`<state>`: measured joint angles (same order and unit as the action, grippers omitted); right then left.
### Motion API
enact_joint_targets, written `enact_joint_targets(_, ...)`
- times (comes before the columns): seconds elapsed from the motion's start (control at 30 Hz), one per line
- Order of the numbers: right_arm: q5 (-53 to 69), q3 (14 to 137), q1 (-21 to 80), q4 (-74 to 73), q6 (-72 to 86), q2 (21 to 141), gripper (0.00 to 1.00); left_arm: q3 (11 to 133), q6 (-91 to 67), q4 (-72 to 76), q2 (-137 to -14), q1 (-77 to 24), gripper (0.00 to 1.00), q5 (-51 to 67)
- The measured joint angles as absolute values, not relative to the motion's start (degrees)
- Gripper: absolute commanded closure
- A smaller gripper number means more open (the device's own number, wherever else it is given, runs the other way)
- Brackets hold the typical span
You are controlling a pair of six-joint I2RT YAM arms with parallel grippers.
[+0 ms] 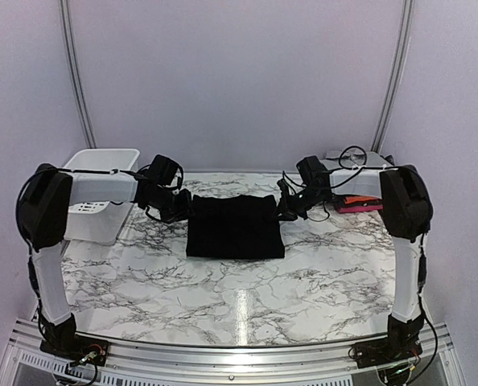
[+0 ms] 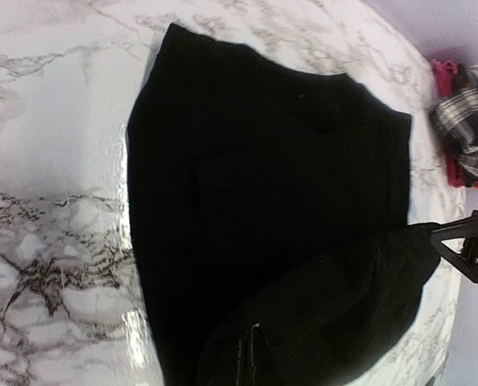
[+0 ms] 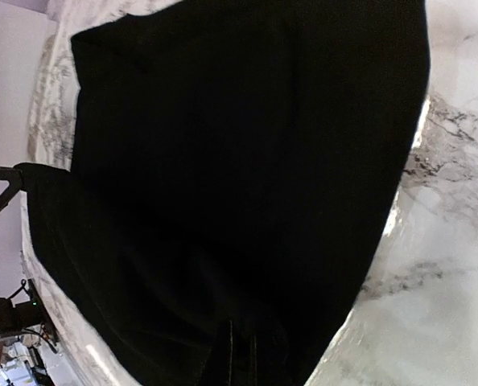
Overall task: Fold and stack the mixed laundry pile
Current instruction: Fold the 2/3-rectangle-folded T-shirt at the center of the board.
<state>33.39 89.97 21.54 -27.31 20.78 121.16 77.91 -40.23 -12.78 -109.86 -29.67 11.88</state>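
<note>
A large plain black cloth [image 1: 235,229] lies folded into a rectangle on the far middle of the marble table [image 1: 239,297]. My left gripper [image 1: 183,211] is at its left side and my right gripper [image 1: 287,207] at its right side. Both are shut on a raised fold in the cloth. In the left wrist view the black cloth [image 2: 263,185] fills the middle of the frame, and a raised fold runs from my left gripper [image 2: 255,358] across to the right gripper [image 2: 468,245]. The right wrist view shows the black cloth [image 3: 247,145] bunched at my right gripper [image 3: 243,354].
A white slotted basket [image 1: 102,193] stands at the far left behind the left arm. A red-pink piece [image 1: 360,207] lies at the far right behind the right arm. It shows as a red-pink piece [image 2: 444,76] beside a black-and-white plaid piece [image 2: 464,129]. Cables hang by the right wrist.
</note>
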Motion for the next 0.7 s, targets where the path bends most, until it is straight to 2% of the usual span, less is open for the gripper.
enact_joint_targets(0.13,33.6,91.4,21.4,-27.4,19.4,127.4,1.00,80.1,-38.5,-12.8,-118.7,-29.3,1.00,12.4)
enact_joint_targets(0.3,34.5,86.8,21.6,-24.1,19.1,125.2,1.00,76.0,-37.8,-10.1,-117.5,-30.0,1.00,13.1)
enact_joint_targets(0.43,34.7,74.7,23.1,-21.2,20.2,117.1,1.00,64.0,-38.3,-7.6,-109.1,-32.1,1.00,13.5)
enact_joint_targets(0.57,35.0,62.2,26.6,-21.1,22.8,105.2,1.00,51.9,-40.2,-8.2,-95.2,-35.0,1.00,14.3)
enact_joint_targets(0.7,35.6,55.7,29.1,-21.1,25.8,95.1,1.00,46.2,-42.5,-8.8,-82.1,-37.1,1.00,14.3)
